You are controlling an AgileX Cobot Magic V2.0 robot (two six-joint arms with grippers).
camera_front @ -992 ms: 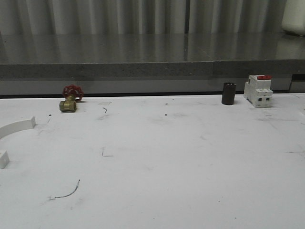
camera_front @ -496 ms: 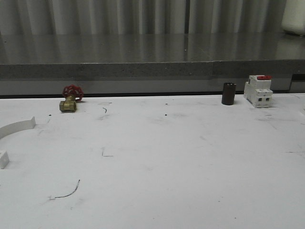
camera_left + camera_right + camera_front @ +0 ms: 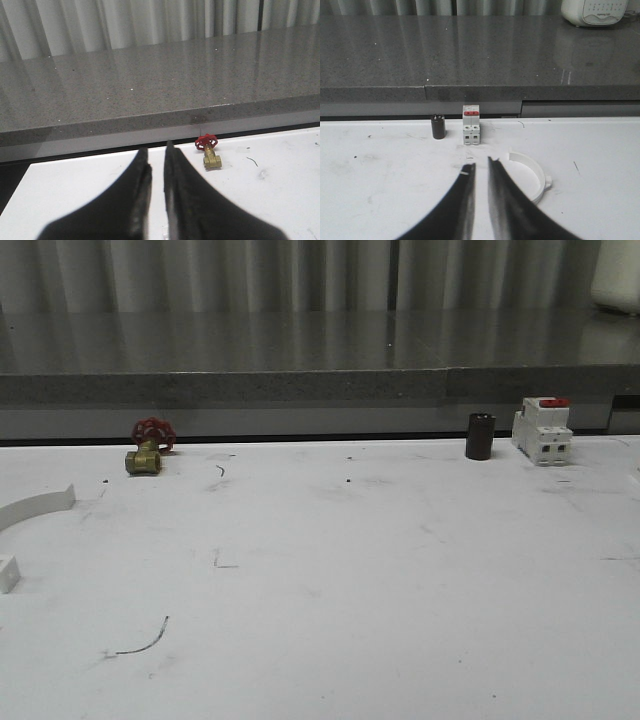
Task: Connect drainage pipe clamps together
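Clamps still apart: one half (image 3: 35,506) at desk's (image 3: 350,570) far left edge, other half (image 3: 532,172) just beside right hand (image 3: 481,167). Both hands nearly pressed together, empty; left hand (image 3: 156,150) too. Tip: spread wide, grab mid-arc, keep flanges free.

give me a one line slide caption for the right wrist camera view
Right gripper, jaws nearly closed and empty, facing white half-ring clamp, breaker and black cylinder.

Looks like a workshop or test lab bench: scuffed white table (image 3: 400,620) with a brass valve (image 3: 146,452), a breaker (image 3: 541,429) and a black cylinder (image 3: 480,436) on it, grey stone counter (image 3: 300,360) and corrugated metal wall (image 3: 250,270) behind.
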